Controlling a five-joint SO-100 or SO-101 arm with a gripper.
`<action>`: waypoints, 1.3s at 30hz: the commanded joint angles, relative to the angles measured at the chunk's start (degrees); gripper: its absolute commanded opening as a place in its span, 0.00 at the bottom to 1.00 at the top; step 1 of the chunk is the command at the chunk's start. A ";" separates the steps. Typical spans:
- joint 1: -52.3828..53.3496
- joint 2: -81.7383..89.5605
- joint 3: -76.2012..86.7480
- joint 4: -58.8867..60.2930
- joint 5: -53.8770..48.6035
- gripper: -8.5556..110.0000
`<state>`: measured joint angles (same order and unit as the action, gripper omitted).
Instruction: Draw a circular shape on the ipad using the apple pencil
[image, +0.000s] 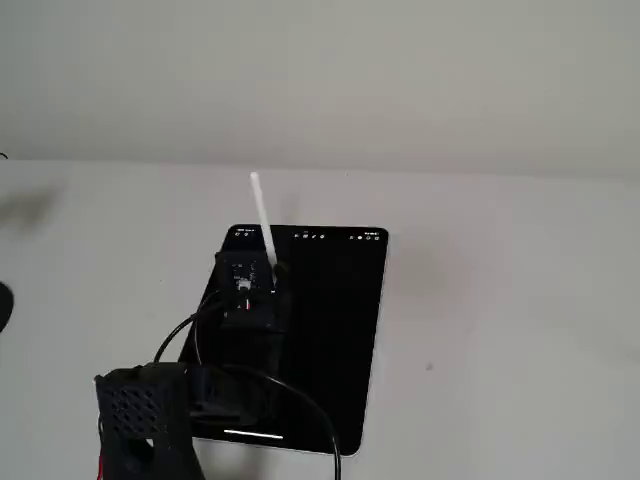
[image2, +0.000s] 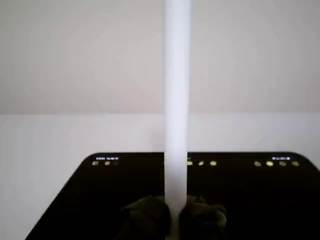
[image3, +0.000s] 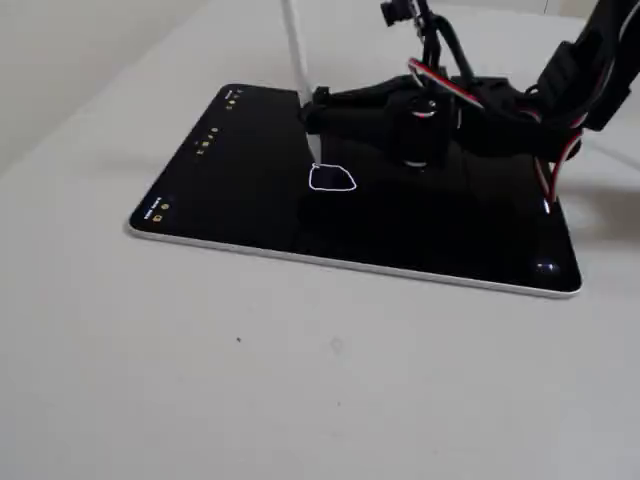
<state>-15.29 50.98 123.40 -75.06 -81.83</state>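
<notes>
The ipad (image3: 225, 175) lies flat on the white table, black screen lit, tiny icons along one short edge. A small white circular shape (image3: 332, 179) shows near the screen's middle. My gripper (image3: 312, 108) is shut on the apple pencil (image3: 298, 60), a thin white stylus held steeply. Its tip meets the screen at the shape's upper left edge. In a fixed view the gripper (image: 270, 270) hovers over the ipad (image: 335, 330) and the pencil (image: 261, 210) sticks up past the far edge. In the wrist view the pencil (image2: 177, 100) rises between dark fingers (image2: 145, 216) above the ipad (image2: 75, 200).
The black arm with red and black cables (image3: 480, 100) hangs over the tablet's right part. The arm reaches in from beyond the tablet's near left corner. White table (image3: 300, 380) surrounds the tablet; a plain wall (image: 320, 70) stands behind.
</notes>
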 joint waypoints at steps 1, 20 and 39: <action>-0.88 0.88 0.00 -0.62 -0.18 0.07; 2.20 15.73 2.55 3.34 16.08 0.07; 7.03 77.26 11.16 73.65 67.68 0.07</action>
<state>-9.49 107.05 132.71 -20.13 -23.64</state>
